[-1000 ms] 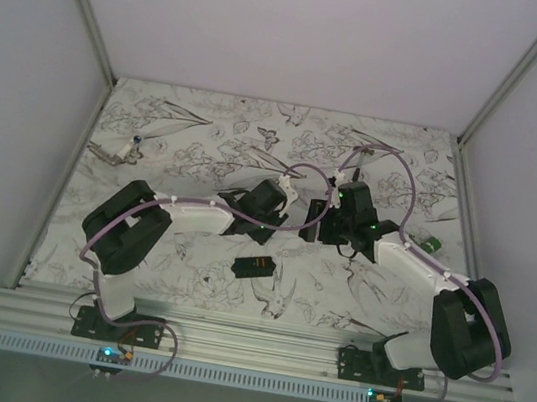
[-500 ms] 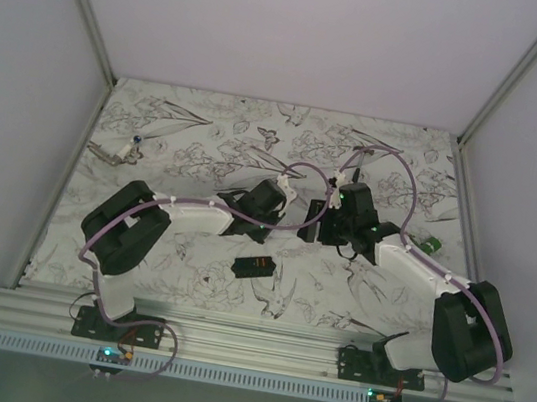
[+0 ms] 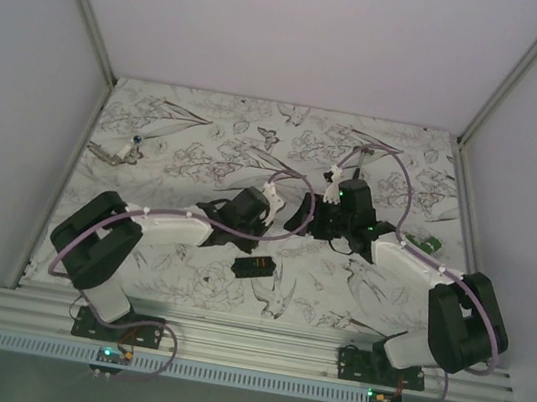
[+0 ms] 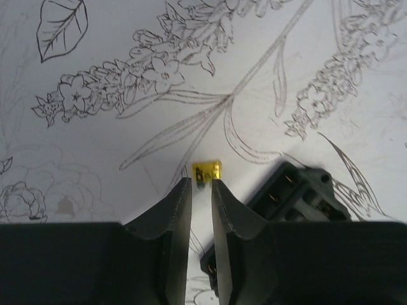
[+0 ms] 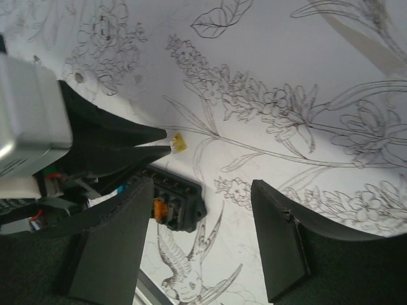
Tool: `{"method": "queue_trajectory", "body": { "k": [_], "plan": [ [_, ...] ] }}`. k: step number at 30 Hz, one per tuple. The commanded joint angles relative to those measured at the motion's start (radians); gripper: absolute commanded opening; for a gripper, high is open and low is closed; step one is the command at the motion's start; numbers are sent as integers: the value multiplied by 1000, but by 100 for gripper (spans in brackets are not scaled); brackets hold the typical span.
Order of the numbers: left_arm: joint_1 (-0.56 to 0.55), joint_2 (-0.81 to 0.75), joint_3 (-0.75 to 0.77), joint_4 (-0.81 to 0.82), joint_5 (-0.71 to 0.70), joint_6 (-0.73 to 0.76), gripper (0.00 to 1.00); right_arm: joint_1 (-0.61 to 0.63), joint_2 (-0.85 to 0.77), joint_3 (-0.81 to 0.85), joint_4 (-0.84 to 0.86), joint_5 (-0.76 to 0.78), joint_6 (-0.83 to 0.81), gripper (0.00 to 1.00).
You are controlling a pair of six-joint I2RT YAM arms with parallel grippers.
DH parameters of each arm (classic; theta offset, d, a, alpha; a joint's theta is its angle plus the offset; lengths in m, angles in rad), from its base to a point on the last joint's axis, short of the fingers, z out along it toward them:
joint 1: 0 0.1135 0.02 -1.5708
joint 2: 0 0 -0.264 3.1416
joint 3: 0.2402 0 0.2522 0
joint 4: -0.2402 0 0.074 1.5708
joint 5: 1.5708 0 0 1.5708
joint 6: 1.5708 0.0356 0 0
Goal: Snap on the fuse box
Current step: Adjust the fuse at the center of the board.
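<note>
Left wrist view: left end effector (image 4: 201, 182) angled down at a yellow fuse (image 4: 207, 170), with the fuse box (image 4: 299, 190) just beside its right finger.
Fingers nearly together with a narrow gap, tips bracketing the fuse's near end on the worktop (image 4: 331, 82); cannot tell whether it is gripped. Fuse box lies flat, slots up. Right end effector (image 5: 202, 184) is spread wide, hanging behind and to the right of the box. Top view: left arm (image 3: 169, 225) stretched low toward centre; right arm (image 3: 410, 268) elbow bent, reaching inward.
</note>
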Motion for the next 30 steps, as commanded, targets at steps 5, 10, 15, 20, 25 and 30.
{"method": "queue_trajectory", "body": {
  "k": [5,10,15,20,25,30],
  "plan": [
    [-9,-172,-126,133,56,52,22,-8,76,23,147,-171,84,66],
    [-9,-201,-160,111,23,24,31,-8,80,35,100,-131,51,65],
    [17,-241,-206,52,-21,-52,43,29,87,92,-46,-13,-61,64],
    [27,-233,-189,-7,-5,-101,52,63,118,134,-86,47,-104,59],
    [107,-313,-223,-48,17,-218,67,168,212,243,-161,171,-184,51],
    [197,-393,-281,-73,77,-315,78,252,309,335,-215,222,-225,46]
  ]
}}
